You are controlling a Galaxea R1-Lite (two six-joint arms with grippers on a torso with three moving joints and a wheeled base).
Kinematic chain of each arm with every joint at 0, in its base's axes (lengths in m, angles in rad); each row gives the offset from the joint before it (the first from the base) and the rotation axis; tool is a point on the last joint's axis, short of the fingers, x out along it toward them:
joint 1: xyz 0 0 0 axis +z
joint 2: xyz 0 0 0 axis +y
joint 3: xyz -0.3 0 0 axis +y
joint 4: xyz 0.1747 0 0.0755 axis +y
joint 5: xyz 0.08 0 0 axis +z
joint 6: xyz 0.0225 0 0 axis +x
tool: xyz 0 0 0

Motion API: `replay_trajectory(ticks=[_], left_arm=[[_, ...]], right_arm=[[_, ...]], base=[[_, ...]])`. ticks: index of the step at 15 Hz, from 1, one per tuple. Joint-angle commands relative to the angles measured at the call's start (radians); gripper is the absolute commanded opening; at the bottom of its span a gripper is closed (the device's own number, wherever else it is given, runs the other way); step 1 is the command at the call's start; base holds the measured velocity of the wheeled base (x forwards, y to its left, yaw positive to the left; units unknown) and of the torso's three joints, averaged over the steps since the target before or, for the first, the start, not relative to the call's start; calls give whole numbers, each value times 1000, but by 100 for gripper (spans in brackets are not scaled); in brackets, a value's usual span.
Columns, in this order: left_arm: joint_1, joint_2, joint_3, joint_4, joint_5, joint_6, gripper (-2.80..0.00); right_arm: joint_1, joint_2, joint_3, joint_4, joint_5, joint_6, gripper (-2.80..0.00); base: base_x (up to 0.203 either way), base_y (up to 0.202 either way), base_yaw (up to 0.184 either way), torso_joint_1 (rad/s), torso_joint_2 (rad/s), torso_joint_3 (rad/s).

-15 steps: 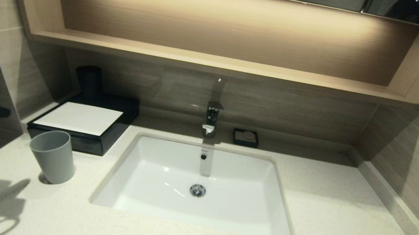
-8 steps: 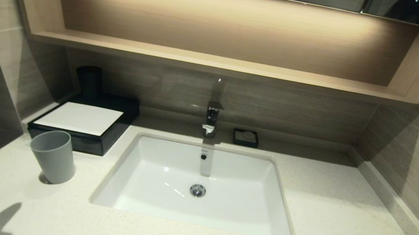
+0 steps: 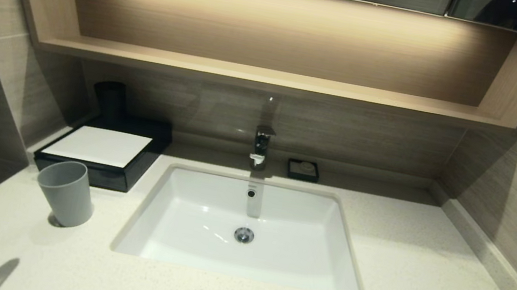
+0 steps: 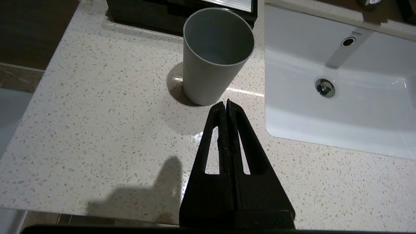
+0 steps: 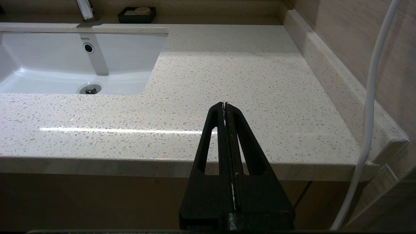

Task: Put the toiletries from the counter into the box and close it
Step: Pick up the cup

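The black box point(image 3: 125, 172) with a white top panel sits at the back left of the cream speckled counter point(image 3: 425, 278), its front flush with no drawer pulled out. No toiletries show in any view except the soap in its dish. My left gripper point(image 4: 226, 103) is shut and empty, held above the counter's front left part, short of the grey cup point(image 4: 214, 55). Only part of that arm shows at the head view's left edge. My right gripper point(image 5: 225, 104) is shut and empty over the counter's front edge, right of the sink point(image 5: 65, 61).
A grey cup point(image 3: 66, 193) stands in front of the box. The white sunken sink point(image 3: 245, 227) fills the counter's middle, with a tap point(image 3: 261, 148) and a small black soap dish point(image 3: 303, 170) behind it. A wooden shelf point(image 3: 269, 78) runs above. A white cable point(image 5: 370, 97) hangs right.
The left arm has dropped down and toward the front along the head view's left edge, and its shadow on the counter has shrunk toward the front corner. Box and cup have not moved.
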Motion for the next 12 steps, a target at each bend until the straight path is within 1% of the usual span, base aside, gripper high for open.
replay_trajectory(ticks=[1, 4, 9, 11, 12], left_arm=[[1, 8, 43, -5, -8, 2, -280], [1, 3, 87, -28, -9, 4, -280], [1, 10, 186, -180, -10, 5, -280], [1, 12, 217, -216, -10, 12, -280], [1, 12, 231, -227, -8, 26, -280]], right_arm=[[0, -1, 2, -1, 0, 0, -280], [0, -1, 2, -1, 0, 0, -280], [0, -1, 2, -1, 0, 0, -280], [0, -1, 2, -2, 0, 0, -280], [0, -1, 2, -2, 0, 0, -280]], base=[[0, 0, 0, 0, 0, 0], [0, 0, 0, 0, 0, 0], [0, 0, 0, 0, 0, 0], [0, 0, 0, 0, 0, 0], [0, 0, 0, 0, 0, 0]])
